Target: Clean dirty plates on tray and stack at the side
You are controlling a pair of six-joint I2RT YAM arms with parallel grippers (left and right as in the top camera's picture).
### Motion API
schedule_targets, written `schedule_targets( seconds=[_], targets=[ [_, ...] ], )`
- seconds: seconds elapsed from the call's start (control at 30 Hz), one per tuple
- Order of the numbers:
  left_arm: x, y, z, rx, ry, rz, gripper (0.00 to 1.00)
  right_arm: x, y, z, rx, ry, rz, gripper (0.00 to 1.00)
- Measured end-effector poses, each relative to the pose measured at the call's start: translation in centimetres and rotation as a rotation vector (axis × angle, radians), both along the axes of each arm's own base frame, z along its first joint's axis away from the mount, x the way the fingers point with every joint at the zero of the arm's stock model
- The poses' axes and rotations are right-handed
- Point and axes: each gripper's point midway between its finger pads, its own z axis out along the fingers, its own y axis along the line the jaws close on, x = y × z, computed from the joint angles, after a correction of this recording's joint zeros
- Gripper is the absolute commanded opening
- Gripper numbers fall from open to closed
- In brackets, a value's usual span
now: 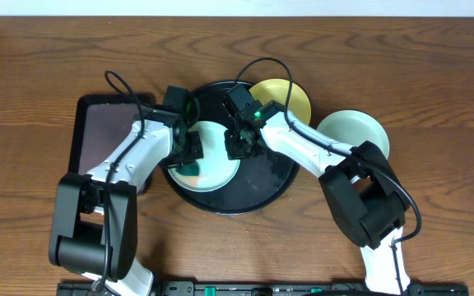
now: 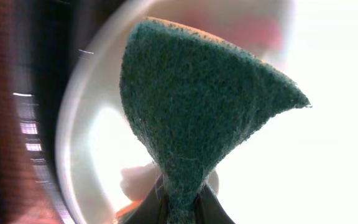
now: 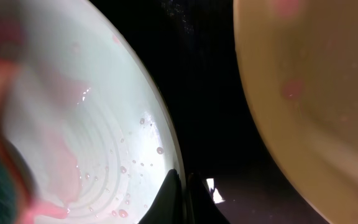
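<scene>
A pale blue-green plate (image 1: 216, 160) with wet red smears lies on the round black tray (image 1: 266, 177). My left gripper (image 1: 189, 156) is shut on a green sponge (image 2: 191, 106) and presses it on the plate's left part (image 2: 92, 143). My right gripper (image 1: 239, 148) is shut on this plate's right rim (image 3: 148, 124), one finger inside and one outside (image 3: 180, 186). A pale yellow plate (image 1: 282, 97) lies over the tray's back right rim and shows red spots in the right wrist view (image 3: 309, 93). A second blue-green plate (image 1: 354, 131) lies on the table to the right of the tray.
A smaller dark rectangular tray (image 1: 97, 131) lies on the wooden table left of the black tray, under my left arm. The black tray's bare floor (image 3: 204, 93) separates the held plate from the yellow one.
</scene>
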Motion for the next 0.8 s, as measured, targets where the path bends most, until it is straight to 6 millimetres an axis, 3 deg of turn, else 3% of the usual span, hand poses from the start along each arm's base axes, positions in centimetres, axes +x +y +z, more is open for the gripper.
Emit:
schedule_targets(
  seconds=[0.2,0.47,0.63,0.8],
  targets=[
    [-0.4,-1.8,-0.2,-0.067,-0.002,-0.101,0.08,0.0,0.0,0.0,-0.002,0.001,0.000,0.01],
    [4.7,-2.2,1.0,-0.056,-0.222,-0.119,0.07,0.0,0.0,0.0,-0.002,0.002,0.000,0.01],
    [6.3,-0.7,2.3,0.034,-0.269,-0.063,0.08,0.0,0.0,0.0,-0.002,0.002,0.000,0.01],
    [5.1,1.8,1.9,0.160,-0.216,0.007,0.07,0.0,0.0,0.0,-0.002,0.002,0.000,0.01]
  ],
)
